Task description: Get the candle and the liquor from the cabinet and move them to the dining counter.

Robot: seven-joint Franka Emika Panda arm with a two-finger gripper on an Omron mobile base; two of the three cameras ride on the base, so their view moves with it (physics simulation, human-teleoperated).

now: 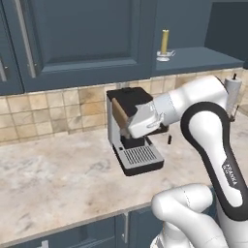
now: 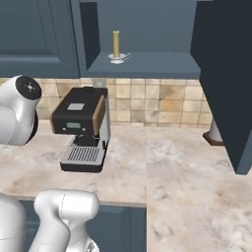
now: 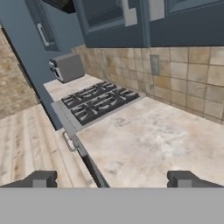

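The candle stands upright in the open cabinet, light and easily tipped, so the wide-open, empty end effector should probably grip its silvery holder.

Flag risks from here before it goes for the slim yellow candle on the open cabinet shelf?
1. The slim yellow candle stands near the shelf's front edge in a small silvery holder; a nudge could tip it off.
2. The black and silver coffee machine sits below the shelf, in the arm's way upward.
3. The open gripper faces the stovetop, away from the candle, so a wide swing is likely.
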